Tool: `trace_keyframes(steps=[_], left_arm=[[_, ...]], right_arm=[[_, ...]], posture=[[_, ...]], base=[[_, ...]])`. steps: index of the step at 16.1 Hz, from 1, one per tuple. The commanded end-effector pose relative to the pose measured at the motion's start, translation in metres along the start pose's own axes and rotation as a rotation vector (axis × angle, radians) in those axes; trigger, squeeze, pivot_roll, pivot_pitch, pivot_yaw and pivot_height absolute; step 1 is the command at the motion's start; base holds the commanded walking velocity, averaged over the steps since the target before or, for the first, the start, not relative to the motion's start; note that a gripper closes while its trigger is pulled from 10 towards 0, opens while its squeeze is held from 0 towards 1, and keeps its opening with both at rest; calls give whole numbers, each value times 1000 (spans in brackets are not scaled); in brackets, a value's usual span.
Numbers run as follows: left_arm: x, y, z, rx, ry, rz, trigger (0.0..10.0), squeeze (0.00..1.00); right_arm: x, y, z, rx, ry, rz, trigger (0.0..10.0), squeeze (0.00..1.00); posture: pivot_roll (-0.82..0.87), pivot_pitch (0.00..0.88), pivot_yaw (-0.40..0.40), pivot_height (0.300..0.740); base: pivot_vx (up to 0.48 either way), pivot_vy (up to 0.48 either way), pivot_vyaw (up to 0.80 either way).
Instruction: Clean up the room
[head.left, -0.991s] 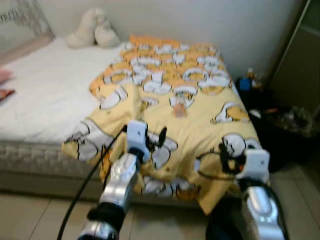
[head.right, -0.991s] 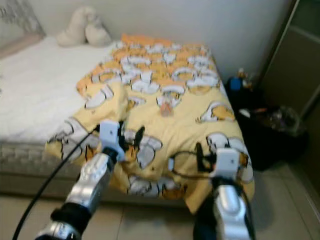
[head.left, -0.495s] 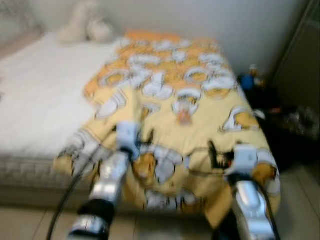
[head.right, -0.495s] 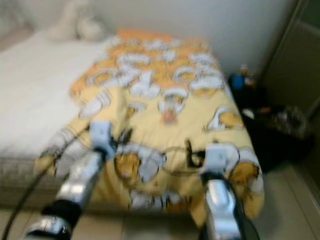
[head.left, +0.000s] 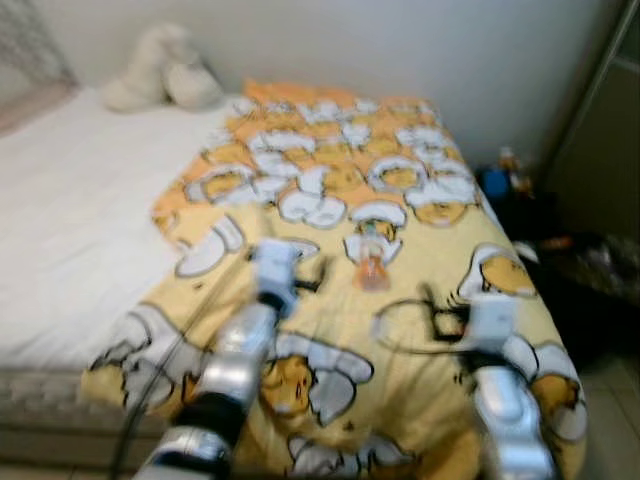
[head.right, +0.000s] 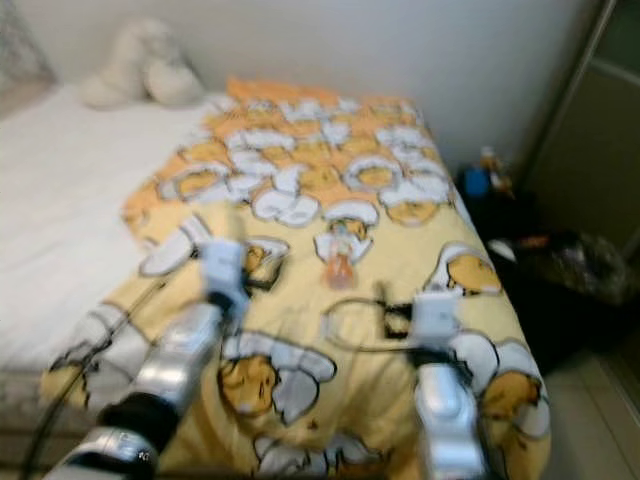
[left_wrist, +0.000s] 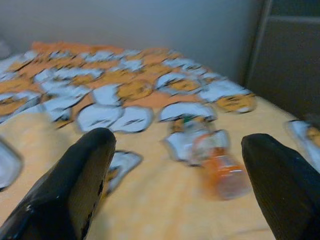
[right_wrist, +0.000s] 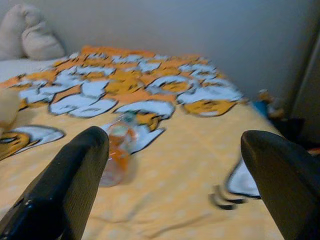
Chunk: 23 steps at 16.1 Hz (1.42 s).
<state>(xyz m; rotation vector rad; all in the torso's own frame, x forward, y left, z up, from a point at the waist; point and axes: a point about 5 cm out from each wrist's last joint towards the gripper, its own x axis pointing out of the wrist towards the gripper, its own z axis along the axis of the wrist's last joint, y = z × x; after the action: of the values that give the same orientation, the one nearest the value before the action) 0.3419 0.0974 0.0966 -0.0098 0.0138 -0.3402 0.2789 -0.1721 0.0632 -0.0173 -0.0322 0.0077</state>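
Note:
A clear plastic bottle (head.left: 370, 262) with orange liquid lies on its side on the yellow cartoon-print blanket (head.left: 330, 190) that covers the right half of the bed. My left gripper (head.left: 312, 276) hovers open over the blanket, just left of the bottle. In the left wrist view the bottle (left_wrist: 215, 167) lies ahead between the spread fingers (left_wrist: 85, 170). My right gripper (head.left: 438, 316) is open too, lower and to the right of the bottle. From the right wrist the bottle (right_wrist: 116, 152) lies beside one black finger (right_wrist: 75, 180).
The white sheet (head.left: 70, 220) covers the bed's left half, with a cream plush toy (head.left: 160, 80) at the head by the wall. Dark clutter (head.left: 565, 265) and a blue object (head.left: 493, 182) sit on the floor to the right, beside a wardrobe door (head.left: 600, 140).
The camera has moved closer to the bed, so most of the floor has dropped out of view. Both grippers now reach further over the blanket, nearer the bottle.

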Motion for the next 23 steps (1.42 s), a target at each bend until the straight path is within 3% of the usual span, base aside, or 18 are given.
trace_keyframes(steps=[1, 6, 7, 10, 11, 12, 13, 16, 19, 23], left_arm=[[6, -13, 5, 16, -13, -45, 10000, 0], [20, -23, 11, 5, 4, -77, 10000, 0], [31, -30, 10, 9, 97, -53, 10000, 0], [40, -34, 13, 42, 176, -14, 10000, 0], [46, -40, 19, 37, 196, -12, 10000, 0], [50, -42, 21, 21, 246, 31, 10000, 0], [51, -42, 22, 12, 249, 44, 10000, 0], [53, -35, 29, 118, 229, 158, 10000, 0], [52, -37, 25, 152, 244, 184, 10000, 0], [51, -31, 27, 152, 233, 258, 10000, 0]], right_arm=[[-1, -14, 3, -16, -10, -40, 10000, 0], [-15, -19, -5, -23, 49, -61, 10000, 0], [-25, -21, -7, -46, 50, -73, 10000, 0], [-35, -20, -8, -47, 60, -77, 10000, 0], [-45, -19, -8, -53, 70, -83, 10000, 0], [-60, -19, -7, -65, 81, -89, 10000, 0], [-64, -19, -5, -69, 81, -91, 10000, 0], [-108, -17, 6, -98, 107, -109, 10000, 0], [-139, -11, 12, -96, 164, -113, 10000, 0], [-168, -16, 29, -140, 227, -107, 10000, 0]], posture=[[-12, 0, 27, 740], [-51, 0, 20, 740], [-74, 0, 16, 740], [-107, 0, 18, 731], [-129, 0, 20, 731], [-189, 58, 28, 731], [-189, 58, 28, 731], [-309, 192, 20, 731], [-365, 273, -7, 731], [-465, 312, -68, 731]], base=[[480, 0, 0], [480, 0, -405], [0, 0, -587], [0, 0, -333], [0, 0, 0], [0, 0, 0], [0, 0, 0], [0, 0, 0], [0, 0, 0], [0, 0, 0]])
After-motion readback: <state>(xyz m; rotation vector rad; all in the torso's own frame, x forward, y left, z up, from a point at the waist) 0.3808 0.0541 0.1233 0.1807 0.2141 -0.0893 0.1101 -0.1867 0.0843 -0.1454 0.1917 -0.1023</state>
